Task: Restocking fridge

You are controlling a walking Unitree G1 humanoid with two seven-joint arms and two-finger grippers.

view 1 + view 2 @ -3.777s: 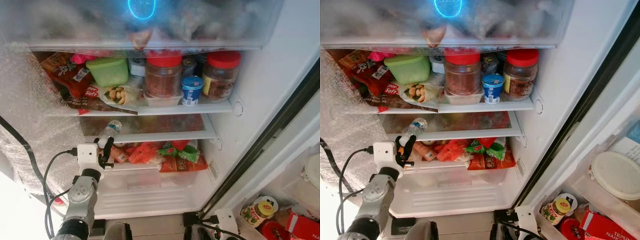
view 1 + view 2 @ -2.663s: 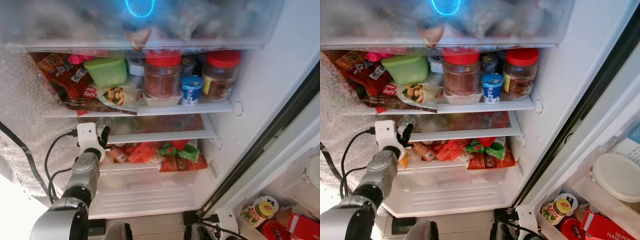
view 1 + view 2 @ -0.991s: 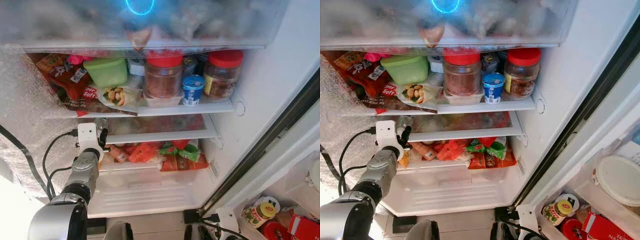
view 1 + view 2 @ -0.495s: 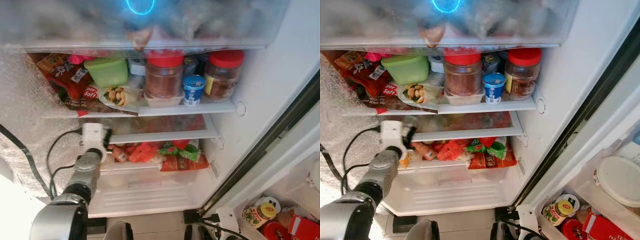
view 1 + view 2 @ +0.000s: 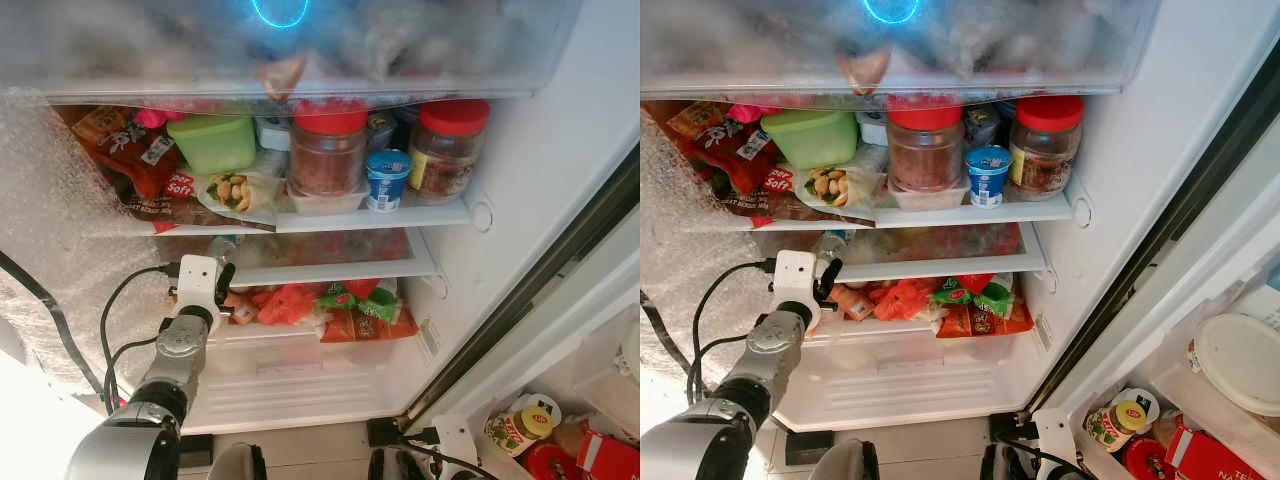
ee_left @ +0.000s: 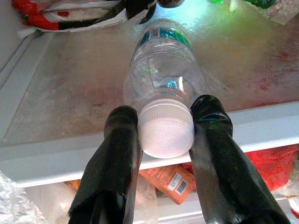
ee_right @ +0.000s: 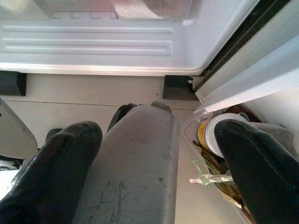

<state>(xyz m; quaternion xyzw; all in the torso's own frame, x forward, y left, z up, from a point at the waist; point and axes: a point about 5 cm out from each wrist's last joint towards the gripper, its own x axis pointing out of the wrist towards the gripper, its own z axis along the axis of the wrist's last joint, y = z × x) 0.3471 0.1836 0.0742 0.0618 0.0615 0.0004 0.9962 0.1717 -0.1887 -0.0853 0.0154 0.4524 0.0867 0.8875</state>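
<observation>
A clear plastic water bottle (image 6: pixel 163 65) with a white cap (image 6: pixel 167 133) lies on its side on the middle glass shelf (image 5: pixel 330 270) of the open fridge, cap pointing outwards. My left gripper (image 6: pixel 167 114) is shut on the cap, one black finger on each side. From the head camera, the left gripper (image 5: pixel 222 278) is at the shelf's left front edge, with the bottle (image 5: pixel 222 246) just behind it. My right gripper (image 7: pixel 154 140) hangs low over the floor, open, holding nothing.
The shelf above holds two red-lidded jars (image 5: pixel 325 150), a green tub (image 5: pixel 215 142), a yoghurt cup (image 5: pixel 384 178) and snack packets (image 5: pixel 135 150). Red and green packets (image 5: pixel 345 305) fill the drawer below. Bubble wrap (image 5: pixel 50 230) lines the left wall. Door shelf jars (image 5: pixel 520 425) are at lower right.
My left gripper has shifted a little right and down along the shelf's front edge. The bottle now shows just beyond it. The right arm has not moved.
</observation>
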